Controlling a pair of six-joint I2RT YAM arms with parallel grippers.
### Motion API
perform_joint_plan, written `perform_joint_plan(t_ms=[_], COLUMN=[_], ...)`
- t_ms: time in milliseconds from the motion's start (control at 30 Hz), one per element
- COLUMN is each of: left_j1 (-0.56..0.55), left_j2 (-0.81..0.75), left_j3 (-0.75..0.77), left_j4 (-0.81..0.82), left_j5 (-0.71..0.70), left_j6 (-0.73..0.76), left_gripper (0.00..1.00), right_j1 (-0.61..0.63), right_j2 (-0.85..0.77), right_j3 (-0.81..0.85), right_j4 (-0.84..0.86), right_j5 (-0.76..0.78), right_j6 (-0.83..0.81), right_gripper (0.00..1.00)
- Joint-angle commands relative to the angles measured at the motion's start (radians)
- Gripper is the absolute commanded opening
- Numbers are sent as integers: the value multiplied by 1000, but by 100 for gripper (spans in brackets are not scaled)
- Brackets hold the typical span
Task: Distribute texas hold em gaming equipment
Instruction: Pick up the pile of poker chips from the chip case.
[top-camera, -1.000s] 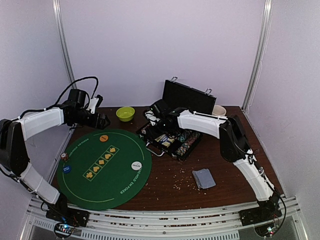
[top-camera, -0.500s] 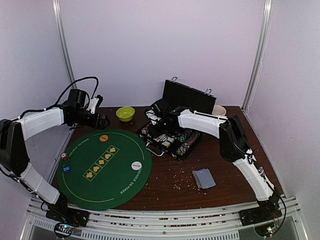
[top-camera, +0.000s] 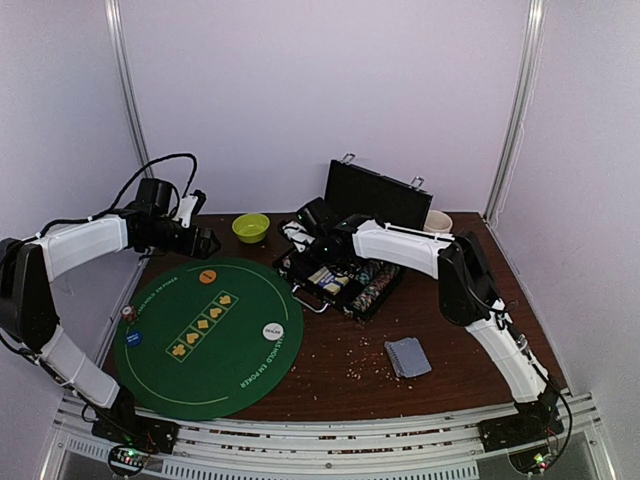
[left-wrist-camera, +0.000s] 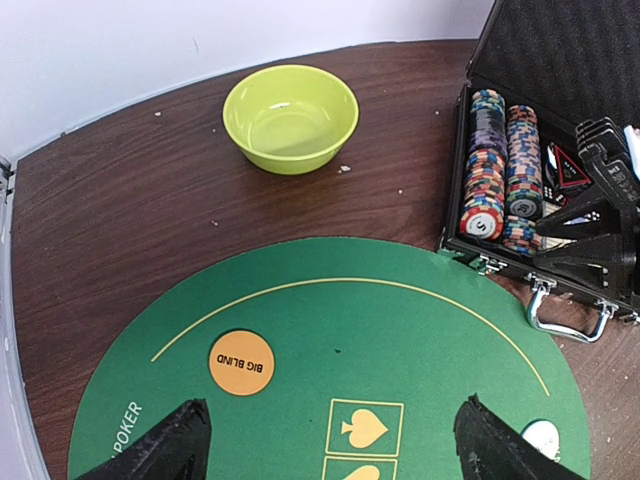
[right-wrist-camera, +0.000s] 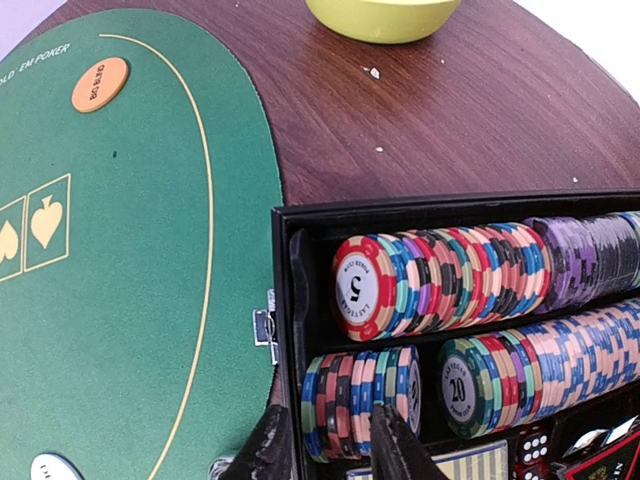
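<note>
While the small round multicoloured poker chips (right-wrist-camera: 440, 285) sit in rows inside the black hard-shell case (right-wrist-camera: 450, 207) just beside the round green felt mat (right-wrist-camera: 120, 250), the right gripper (right-wrist-camera: 330, 448) hangs over the short front row, its 2 fingers parted and pinching nothing visible. Fetching chips looks like the step in hand (the grey-blue square item (top-camera: 407, 357) lies on the wood, the white dealer disc (top-camera: 272, 330) on the mat). Next: lower, clamp a few chips, lift clear. The left gripper (left-wrist-camera: 325, 440) hovers spread wide, empty, above the mat.
</note>
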Motion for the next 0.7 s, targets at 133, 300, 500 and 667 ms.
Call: perform_joint_plan(t_ms=[133, 300, 500, 667], left_j1=[0, 1, 0, 0], left_j2=[7, 15, 19, 20], left_j3=[-4, -2, -4, -6], left_j4=[19, 19, 18, 19], left_j5=[22, 37, 43, 46], left_j6=[16, 17, 22, 22], left_gripper=[88, 88, 88, 88], right_j1=[8, -17, -35, -42], right_j2=[-37, -106, -94, -42], right_j3=[11, -49, -46, 3], right_j4=[-12, 92, 105, 51], right_j5=[-59, -201, -201, -76], right_j6=[-7, 68, 88, 99], right_gripper=[32, 34, 37, 41])
